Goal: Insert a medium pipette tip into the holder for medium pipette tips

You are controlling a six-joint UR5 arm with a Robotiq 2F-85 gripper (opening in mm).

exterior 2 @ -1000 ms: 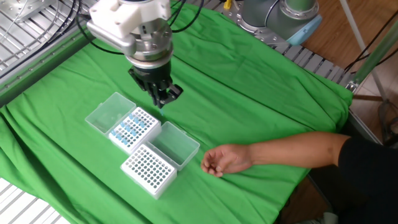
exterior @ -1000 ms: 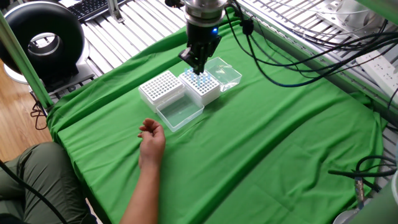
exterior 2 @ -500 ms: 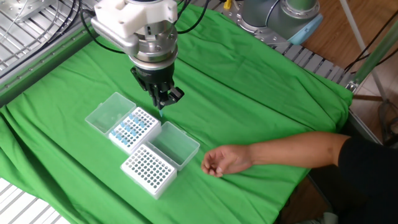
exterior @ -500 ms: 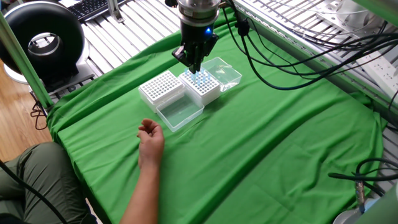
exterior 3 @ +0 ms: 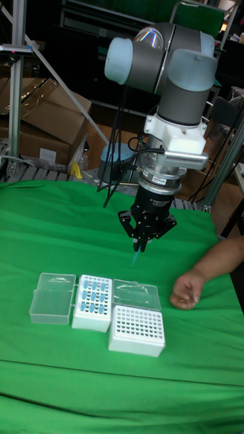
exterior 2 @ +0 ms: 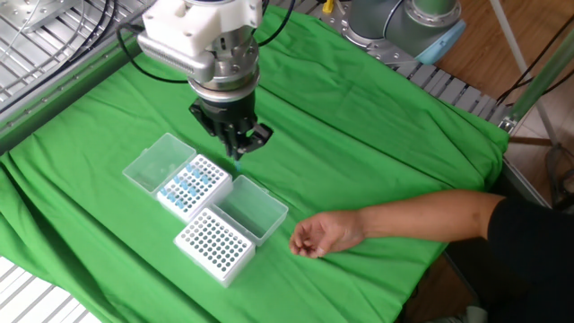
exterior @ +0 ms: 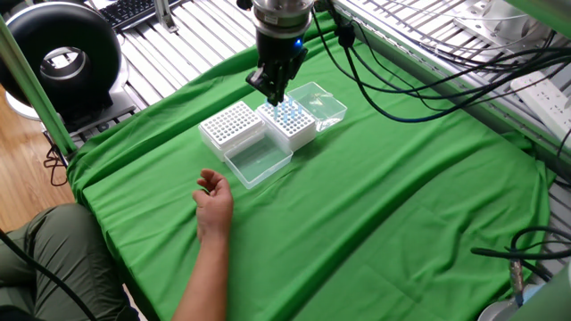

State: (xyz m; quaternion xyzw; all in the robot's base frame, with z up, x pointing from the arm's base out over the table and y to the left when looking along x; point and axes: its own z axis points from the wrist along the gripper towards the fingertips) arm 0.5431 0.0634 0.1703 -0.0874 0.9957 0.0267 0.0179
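Observation:
My gripper (exterior 3: pixel 142 243) (exterior 2: pixel 239 151) (exterior: pixel 274 89) hangs above the green cloth, shut on a thin blue pipette tip (exterior 3: pixel 136 258) that points down from its fingers. It hovers just behind the two racks. The rack with blue tips (exterior 3: pixel 92 302) (exterior 2: pixel 190 184) (exterior: pixel 287 120) lies below and slightly to one side of it. Beside that rack stands the white holder (exterior 3: pixel 137 331) (exterior 2: pixel 213 244) (exterior: pixel 232 127), whose grid of holes looks empty. The tip touches neither rack.
Each rack has a clear lid folded open: one lid (exterior 3: pixel 52 297) (exterior: pixel 321 102) at the outer end, the other lid (exterior 3: pixel 136 295) (exterior 2: pixel 254 208) by the white holder. A person's hand (exterior 3: pixel 186 288) (exterior 2: pixel 325 233) (exterior: pixel 212 196) rests on the cloth close to the white holder.
The gripper has shifted a little away from the blue-tip rack, carrying the tip. The person's hand has moved slightly.

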